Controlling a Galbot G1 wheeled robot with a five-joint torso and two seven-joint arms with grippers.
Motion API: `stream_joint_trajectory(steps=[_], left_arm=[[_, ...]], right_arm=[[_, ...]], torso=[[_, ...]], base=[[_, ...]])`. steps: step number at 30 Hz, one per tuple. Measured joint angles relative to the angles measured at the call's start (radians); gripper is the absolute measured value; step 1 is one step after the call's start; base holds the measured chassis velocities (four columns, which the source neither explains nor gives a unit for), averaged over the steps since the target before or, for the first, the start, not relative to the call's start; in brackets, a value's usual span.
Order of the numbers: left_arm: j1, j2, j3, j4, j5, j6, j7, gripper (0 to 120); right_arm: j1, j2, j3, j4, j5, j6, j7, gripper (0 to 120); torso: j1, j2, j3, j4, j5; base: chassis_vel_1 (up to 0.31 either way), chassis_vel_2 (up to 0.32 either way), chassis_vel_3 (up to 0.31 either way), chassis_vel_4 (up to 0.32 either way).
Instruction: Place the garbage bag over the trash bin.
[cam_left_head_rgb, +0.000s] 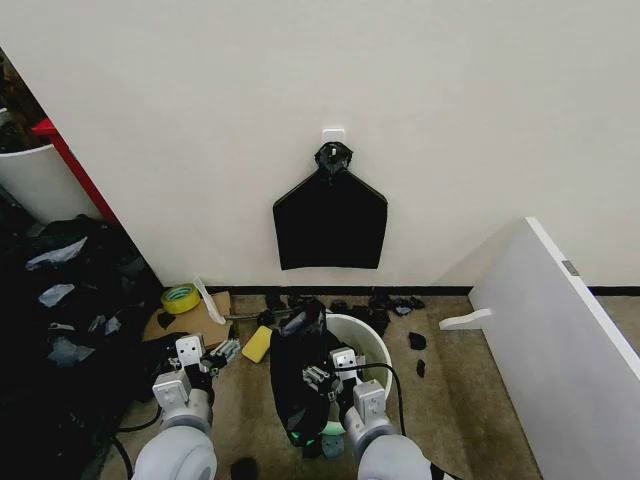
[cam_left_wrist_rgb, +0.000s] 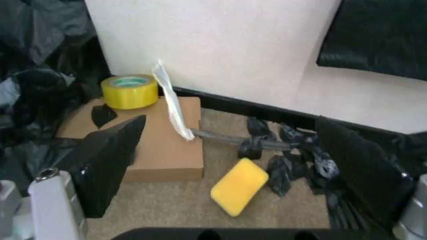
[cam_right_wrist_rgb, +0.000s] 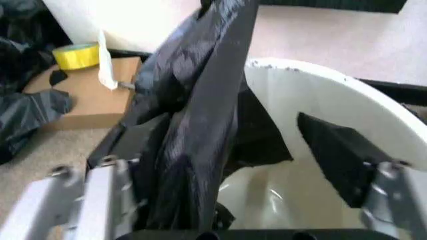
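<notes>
One garbage bag (cam_left_head_rgb: 297, 375), one trash bin (cam_left_head_rgb: 368, 340).

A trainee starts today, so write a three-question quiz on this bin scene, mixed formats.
1. True or false: the thin glossy black garbage bag covers the round white plastic trash bin around its whole rim.
2. The right gripper is: A open, bag between its fingers; B shut on the rim; C shut on tape.
3. What does the left gripper hold?
Key: 1 false, it drapes one side; 2 A; 3 nothing, it is open.
</notes>
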Motion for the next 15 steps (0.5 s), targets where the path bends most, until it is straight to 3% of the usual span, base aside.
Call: stream_joint_trajectory(steps=[15], left_arm=[[0.031,0.016,0.076,-0.018,-0.005,-0.020,0.035,100]], right_arm=[[-0.047,0.002,0.037,-0.012,0.023,0.047,-0.019,11]], torso=[[0.000,0.000,0.000,0.0000,0.0001]], base=[[0.000,0.000,0.000,0.000]])
